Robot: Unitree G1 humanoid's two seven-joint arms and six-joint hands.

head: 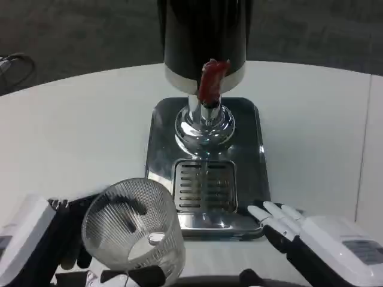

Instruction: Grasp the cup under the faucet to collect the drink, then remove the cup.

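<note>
- My left hand (36, 239) is gripping the ribbed clear cup (134, 230); black fingers (72, 230) are wrapping the cup's left side and showing through the glass, with the thumb across its near side at the bottom edge of the frame.
- My right hand (317, 239) is holding nothing; white-tipped fingers (276, 214) are lying straight and slightly apart, pointing up-left, tips sitting just beside the drip tray's near right corner.
- The cup is tilted and looking empty, held up off the table, left of the slotted grille (205, 185) and overlapping the tray's near left corner. It is not under the faucet.
- The steel drip tray (248, 155) is lying flat on the white table (78, 131).
- The chrome faucet (204, 122) with the red tap handle (210, 81) is hanging over the tray from the black dispenser body (203, 36).
</note>
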